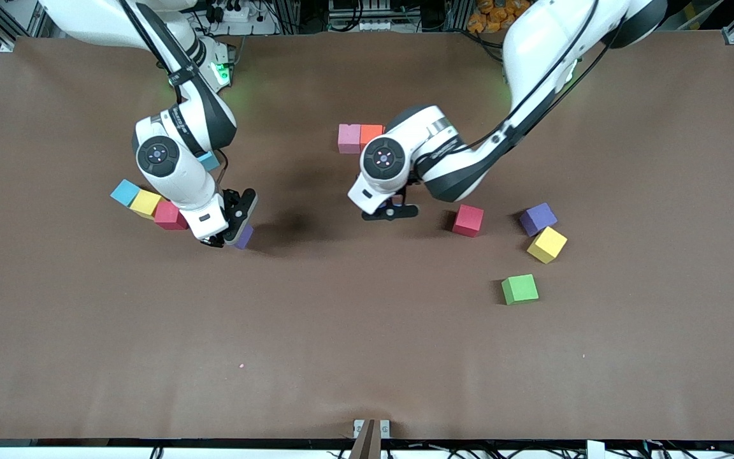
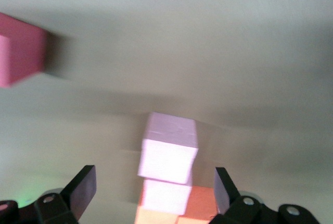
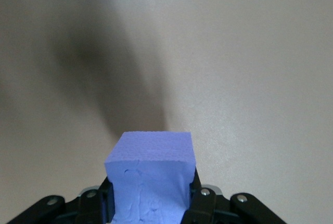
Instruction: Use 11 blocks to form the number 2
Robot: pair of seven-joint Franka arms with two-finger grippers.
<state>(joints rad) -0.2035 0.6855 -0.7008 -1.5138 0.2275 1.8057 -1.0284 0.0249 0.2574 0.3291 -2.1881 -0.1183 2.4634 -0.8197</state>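
Observation:
My right gripper (image 1: 232, 234) (image 3: 151, 187) is shut on a blue-violet block (image 1: 244, 237) (image 3: 151, 174), well above the table beside a red block (image 1: 169, 215) and a yellow block (image 1: 145, 203). My left gripper (image 1: 390, 210) (image 2: 153, 193) is open and empty over the table's middle. A pink block (image 1: 349, 138) and an orange block (image 1: 371, 135) touch each other beside the left arm's wrist. The left wrist view shows two pink blocks (image 2: 169, 153) in a line with orange blocks (image 2: 202, 202) between the open fingers (image 2: 83, 190). Red (image 1: 467, 220), purple (image 1: 538, 218), yellow (image 1: 546, 244) and green (image 1: 520, 289) blocks lie loose toward the left arm's end.
A light-blue cube (image 1: 125, 191) touches the yellow block near the right arm; a second light-blue cube (image 1: 209, 160) shows partly under that arm. A pink-red block (image 2: 18, 49) shows at the edge of the left wrist view. The brown table (image 1: 367, 357) stretches wide nearer the front camera.

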